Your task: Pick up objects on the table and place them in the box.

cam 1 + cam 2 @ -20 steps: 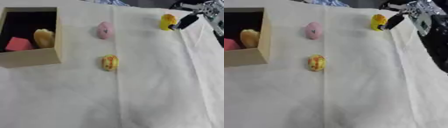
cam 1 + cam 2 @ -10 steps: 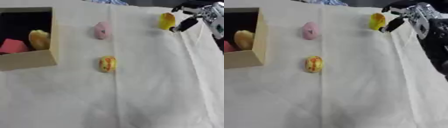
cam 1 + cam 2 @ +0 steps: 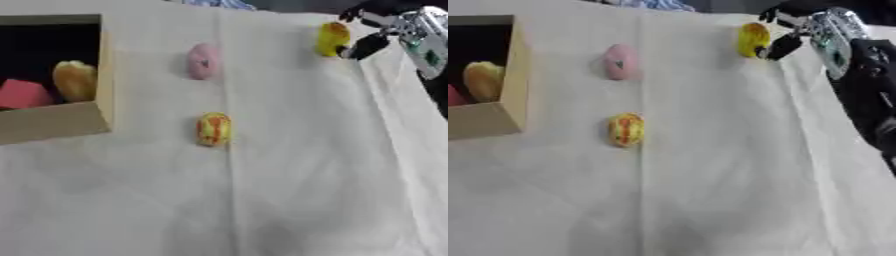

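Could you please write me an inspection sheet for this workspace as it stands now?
Surface: table under a cream cloth with fold creases.
Job's things: cardboard box at left, holding a red block and a yellow-orange item; on the cloth a pink oval item, a yellow-and-red oval item, and a yellow item at the far right.
Clutter: nothing seen.
Robot hands: right robot hand at the yellow item, fingers beside it; grip unclear. Left robot hand not in view.
Cables: nothing seen.
Surroundings: blue fabric at the far edge.
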Controlling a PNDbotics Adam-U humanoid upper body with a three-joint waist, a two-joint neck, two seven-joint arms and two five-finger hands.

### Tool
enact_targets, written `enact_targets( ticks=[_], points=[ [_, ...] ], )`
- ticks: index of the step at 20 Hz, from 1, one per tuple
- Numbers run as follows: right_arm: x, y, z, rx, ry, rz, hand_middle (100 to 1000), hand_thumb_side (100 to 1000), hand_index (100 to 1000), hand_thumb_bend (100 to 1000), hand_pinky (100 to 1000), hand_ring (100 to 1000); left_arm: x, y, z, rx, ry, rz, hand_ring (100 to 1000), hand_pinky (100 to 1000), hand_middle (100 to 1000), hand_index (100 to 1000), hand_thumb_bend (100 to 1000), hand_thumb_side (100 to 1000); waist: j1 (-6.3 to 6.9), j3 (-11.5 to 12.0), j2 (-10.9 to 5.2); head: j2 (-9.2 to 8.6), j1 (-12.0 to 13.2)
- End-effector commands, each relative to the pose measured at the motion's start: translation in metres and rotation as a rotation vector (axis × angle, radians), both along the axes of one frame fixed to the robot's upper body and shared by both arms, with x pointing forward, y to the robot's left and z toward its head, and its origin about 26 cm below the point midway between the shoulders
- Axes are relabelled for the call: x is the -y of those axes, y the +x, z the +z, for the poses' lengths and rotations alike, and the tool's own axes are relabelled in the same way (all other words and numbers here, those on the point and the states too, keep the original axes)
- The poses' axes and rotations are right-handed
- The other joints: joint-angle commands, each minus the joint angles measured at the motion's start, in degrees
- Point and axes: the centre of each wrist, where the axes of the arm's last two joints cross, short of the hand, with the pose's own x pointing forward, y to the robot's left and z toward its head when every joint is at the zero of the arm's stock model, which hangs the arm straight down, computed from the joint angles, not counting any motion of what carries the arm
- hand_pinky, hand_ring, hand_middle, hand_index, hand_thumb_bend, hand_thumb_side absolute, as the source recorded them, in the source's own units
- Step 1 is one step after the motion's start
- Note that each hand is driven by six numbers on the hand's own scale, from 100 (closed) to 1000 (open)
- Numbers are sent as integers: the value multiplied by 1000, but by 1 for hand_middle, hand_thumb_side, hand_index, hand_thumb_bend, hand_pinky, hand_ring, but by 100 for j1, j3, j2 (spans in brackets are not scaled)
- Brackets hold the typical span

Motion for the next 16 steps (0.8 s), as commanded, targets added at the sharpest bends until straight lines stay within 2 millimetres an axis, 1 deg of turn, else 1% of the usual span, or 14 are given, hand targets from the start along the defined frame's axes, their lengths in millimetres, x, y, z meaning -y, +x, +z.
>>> enact_targets(
  ticks=[1,4,5,7,8,10,12,16],
  points=[
    [9,-5,15,53,-13,-46,848,277,925,243,918,948,-6,-10,22,58,19,14,780,823,770,909,665,813,35,29,-103,-136,-40],
    [9,-3,12,46,-21,-56,823,242,900,259,914,945,-5,-10,23,63,21,10,780,823,771,909,664,814,29,58,-63,-179,-65],
    [8,-3,12,46,-23,-56,782,213,858,256,910,934,-5,-11,23,62,22,9,781,823,771,909,664,814,28,62,-54,-180,-72],
    [7,-2,12,50,-23,-48,729,166,819,257,904,908,-5,-11,23,61,21,10,780,823,771,909,663,814,27,62,-41,-172,-84],
    [6,-2,12,51,-22,-38,690,104,794,261,897,884,-5,-10,22,60,21,10,780,823,771,909,662,814,26,61,-37,-168,-88],
    [4,-1,11,53,-22,-19,646,100,764,266,888,862,-5,-10,22,59,19,9,780,823,771,909,662,814,24,62,-33,-172,-94],
    [3,-1,11,65,-20,0,588,100,713,253,870,825,-4,-10,22,59,20,8,780,823,771,909,661,814,25,67,-34,-166,-91],
    [2,-1,13,132,-25,-2,546,100,673,213,858,785,-6,-11,22,59,19,13,780,822,771,909,660,813,27,74,-54,-136,-91]
  ],
)
